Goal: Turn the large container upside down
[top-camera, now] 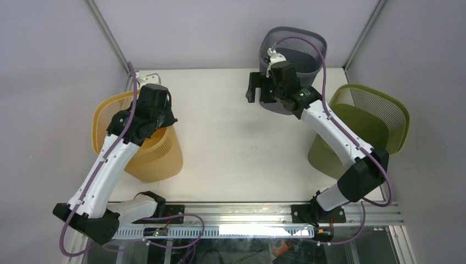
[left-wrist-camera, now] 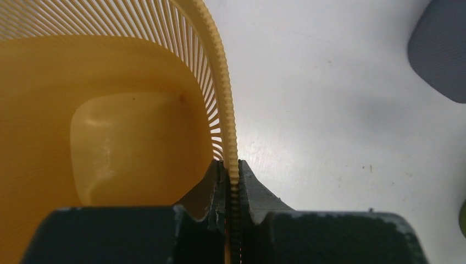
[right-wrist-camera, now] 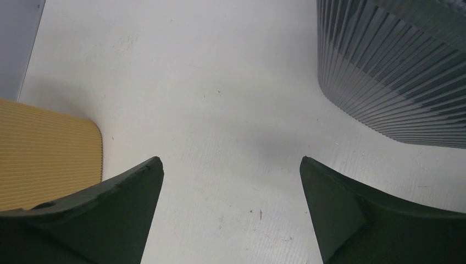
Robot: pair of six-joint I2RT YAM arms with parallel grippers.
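A yellow slatted basket (top-camera: 159,157) stands open side up at the table's left. My left gripper (top-camera: 165,122) is shut on its right rim; in the left wrist view the toothed rim (left-wrist-camera: 225,99) runs between the closed fingers of the gripper (left-wrist-camera: 232,166), with the basket's inside (left-wrist-camera: 121,137) to the left. My right gripper (top-camera: 254,88) is open and empty, hovering over bare table just left of a grey basket (top-camera: 297,52). In the right wrist view the gripper (right-wrist-camera: 231,162) has the grey basket's wall (right-wrist-camera: 395,66) to its upper right and the yellow basket (right-wrist-camera: 49,159) at far left.
A green basket (top-camera: 368,121) stands at the right edge of the table, beside my right arm. Grey walls close off the table at the back and both sides. The white table (top-camera: 231,143) lies between the baskets.
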